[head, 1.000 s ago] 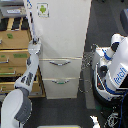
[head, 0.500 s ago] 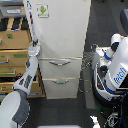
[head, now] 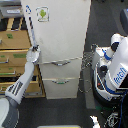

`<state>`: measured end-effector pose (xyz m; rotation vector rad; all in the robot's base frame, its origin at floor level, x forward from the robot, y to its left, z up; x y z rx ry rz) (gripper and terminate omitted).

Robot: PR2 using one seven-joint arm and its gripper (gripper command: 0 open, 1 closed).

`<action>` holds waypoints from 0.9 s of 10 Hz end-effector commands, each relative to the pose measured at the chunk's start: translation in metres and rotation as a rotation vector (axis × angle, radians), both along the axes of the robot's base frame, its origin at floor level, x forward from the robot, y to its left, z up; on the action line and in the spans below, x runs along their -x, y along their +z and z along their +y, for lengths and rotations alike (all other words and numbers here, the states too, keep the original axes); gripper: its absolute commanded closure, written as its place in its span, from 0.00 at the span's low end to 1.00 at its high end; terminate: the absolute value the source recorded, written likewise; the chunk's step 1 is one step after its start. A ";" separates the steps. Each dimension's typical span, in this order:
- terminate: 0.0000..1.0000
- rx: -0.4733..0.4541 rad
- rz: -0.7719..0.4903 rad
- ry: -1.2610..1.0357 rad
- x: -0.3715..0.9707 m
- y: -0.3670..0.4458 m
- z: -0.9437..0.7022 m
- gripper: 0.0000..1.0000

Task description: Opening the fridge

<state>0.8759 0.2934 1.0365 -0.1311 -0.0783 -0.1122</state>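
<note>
Jaws: you cannot tell whether they stand apart or closed. The gripper is small and blurred where it meets the fridge's edge, so do not assume a grasp.

Exterior view, the only 1 you have:
- The fridge stands tall and white at centre, its large upper door looking slightly open, with a green sticker near the top corner on the view's left.
- Below the door sit 2 lower drawers, each with a curved silver handle: upper handle, lower handle. Both drawers look closed.
- Your working arm rises from the lower left of the view, forearm angled up and toward the fridge. The gripper sits at the door's edge on the view's left, low on the upper door, just above the top drawer. It looks to be touching that edge.
- A tan wooden cabinet stands just beside the fridge on the view's left, behind the arm.
- A white-and-blue robot body stands at the view's right, apart from the fridge.

Judgement: you are at the pulling step; the upper door is slightly open. Next you need a firm hold on that door edge, confirmed, then a further pull outward along the door's swing. Risk: slipping off the thin edge.
</note>
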 end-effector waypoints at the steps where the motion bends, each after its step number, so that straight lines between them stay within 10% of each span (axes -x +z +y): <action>1: 0.00 0.046 -0.041 -0.305 0.176 0.058 -0.044 1.00; 8: 0.00 0.078 -0.119 -0.486 0.298 0.142 -0.110 1.00; 9: 0.00 -0.037 -0.099 -0.489 0.279 0.111 -0.070 1.00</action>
